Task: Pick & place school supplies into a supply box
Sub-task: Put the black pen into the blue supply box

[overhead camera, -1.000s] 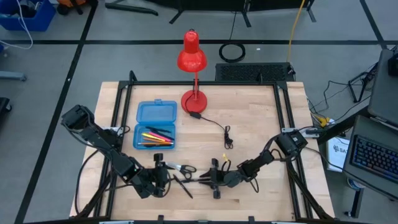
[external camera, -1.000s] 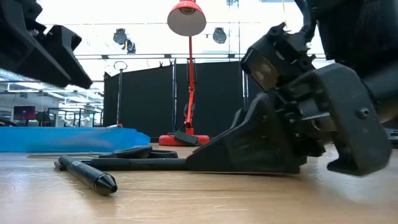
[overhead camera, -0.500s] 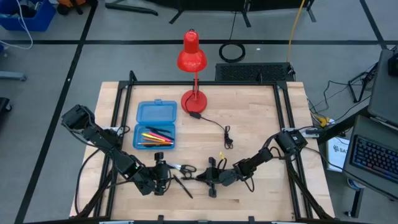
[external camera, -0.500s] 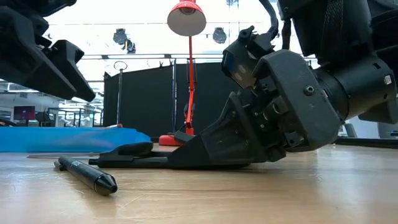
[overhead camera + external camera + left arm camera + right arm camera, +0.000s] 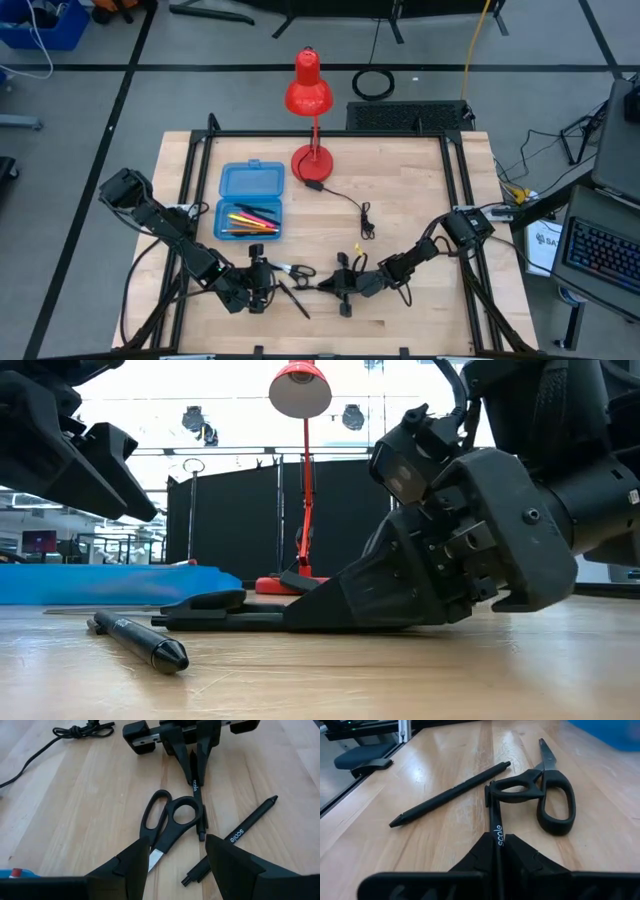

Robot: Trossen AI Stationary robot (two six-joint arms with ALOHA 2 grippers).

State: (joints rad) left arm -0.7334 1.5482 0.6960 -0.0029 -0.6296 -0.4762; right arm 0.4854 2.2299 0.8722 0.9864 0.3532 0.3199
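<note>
my right tool (image 5: 496, 851) is clenched on a black pen (image 5: 495, 817) lying flat on the worktop (image 5: 400, 210), its long axis running straight out from my fingers toward the scissors (image 5: 167, 820). the blue supply box (image 5: 250, 203) lies beyond them, nearer my left tool (image 5: 262, 290), which hangs released.

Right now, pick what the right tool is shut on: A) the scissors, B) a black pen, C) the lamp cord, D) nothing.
B: the right tool is shut on a black pen; the scissors lie free beside it.
</note>
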